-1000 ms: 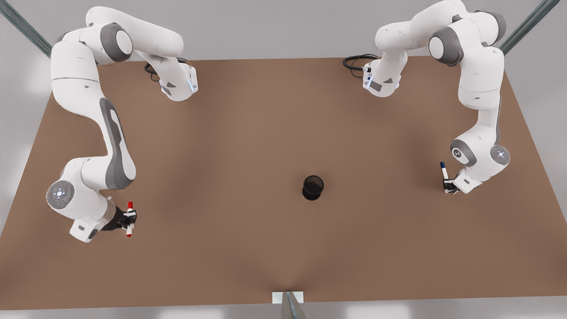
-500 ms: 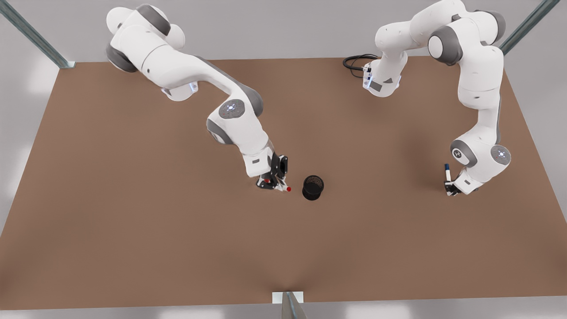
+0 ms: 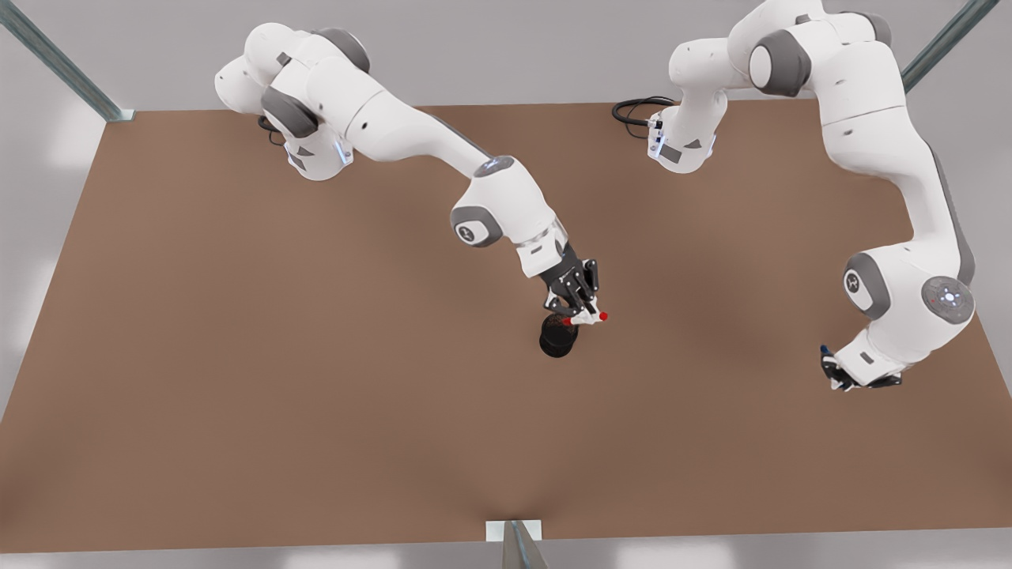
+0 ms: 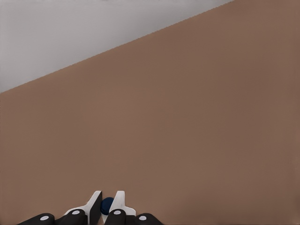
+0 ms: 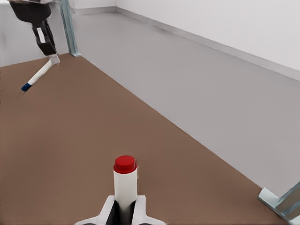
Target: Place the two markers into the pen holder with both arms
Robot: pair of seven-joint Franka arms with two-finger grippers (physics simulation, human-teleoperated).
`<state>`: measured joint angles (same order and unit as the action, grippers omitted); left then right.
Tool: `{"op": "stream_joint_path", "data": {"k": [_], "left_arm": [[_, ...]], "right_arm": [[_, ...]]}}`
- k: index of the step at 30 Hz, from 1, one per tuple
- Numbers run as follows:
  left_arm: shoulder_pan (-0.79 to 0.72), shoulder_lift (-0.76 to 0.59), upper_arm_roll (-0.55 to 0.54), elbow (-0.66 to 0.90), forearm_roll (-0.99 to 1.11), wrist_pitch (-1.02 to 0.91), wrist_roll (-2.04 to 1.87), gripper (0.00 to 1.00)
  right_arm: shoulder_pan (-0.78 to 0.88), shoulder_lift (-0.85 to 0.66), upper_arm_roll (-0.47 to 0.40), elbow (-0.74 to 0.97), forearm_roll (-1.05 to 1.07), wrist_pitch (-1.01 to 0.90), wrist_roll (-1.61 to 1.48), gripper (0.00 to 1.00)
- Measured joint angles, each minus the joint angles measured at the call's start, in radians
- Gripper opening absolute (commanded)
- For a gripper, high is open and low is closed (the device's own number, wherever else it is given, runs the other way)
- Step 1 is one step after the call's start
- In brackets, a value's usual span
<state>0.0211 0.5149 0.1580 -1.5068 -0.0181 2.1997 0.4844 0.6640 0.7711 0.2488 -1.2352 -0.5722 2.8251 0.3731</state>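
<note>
The red-capped marker [image 3: 586,318] lies nearly level in my right gripper [image 3: 581,314], which is shut on it just above the rim of the black mesh pen holder [image 3: 556,340] at the table's middle. The right wrist view shows the red marker [image 5: 125,180] standing up between that gripper's [image 5: 124,212] fingers. At the front view's right, my left gripper [image 3: 835,371] is shut on the blue marker [image 3: 825,351], low over the table. The left wrist view has the blue marker's end [image 4: 107,205] pinched between white fingertips [image 4: 96,202]. The blue marker [image 5: 40,73] also hangs far off in the right wrist view.
The brown table [image 3: 316,395] stretches wide around the holder. Both arm bases [image 3: 316,154] [image 3: 680,146] stand at the far edge with a black cable [image 3: 632,111]. Metal frame posts [image 3: 47,59] rise at the far corners, and one [image 3: 518,545] at the near edge.
The right arm swung the red marker from the front view's left side over to the pen holder. The left arm shifted nearer and to the front view's right with the blue marker.
</note>
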Motion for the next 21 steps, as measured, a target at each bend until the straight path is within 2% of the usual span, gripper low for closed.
{"op": "stream_joint_path", "data": {"k": [7,8,15,16,19,20,21], "left_arm": [[-0.023,-0.01,-0.012,0.105,-0.177,-0.221,-0.087,0.21],[-0.022,-0.011,-0.017,0.111,-0.209,-0.243,-0.097,0.21],[-0.078,-0.012,-0.064,0.135,-0.31,-0.342,-0.149,0.21],[-0.092,-0.013,-0.071,0.136,-0.315,-0.349,-0.155,0.21],[-0.164,-0.02,-0.081,0.138,-0.334,-0.372,-0.176,0.21],[-0.202,-0.02,-0.081,0.138,-0.342,-0.376,-0.186,0.21],[-0.253,-0.02,-0.08,0.139,-0.348,-0.371,-0.196,0.21]], "right_arm": [[-0.015,0.033,-0.004,-0.103,-0.215,0.075,0.161,0.21],[-0.015,0.034,-0.006,-0.107,-0.254,0.082,0.187,1.0],[-0.042,0.008,0.004,-0.104,-0.36,0.085,0.339,1.0],[-0.134,-0.033,0.097,-0.099,-0.352,0.04,0.355,1.0],[-0.638,-0.1,0.579,-0.02,-0.236,-0.274,0.353,1.0],[-0.756,-0.154,0.63,-0.03,-0.177,-0.376,0.341,1.0],[-0.76,-0.253,0.515,-0.042,-0.07,-0.471,0.322,1.0]]}}
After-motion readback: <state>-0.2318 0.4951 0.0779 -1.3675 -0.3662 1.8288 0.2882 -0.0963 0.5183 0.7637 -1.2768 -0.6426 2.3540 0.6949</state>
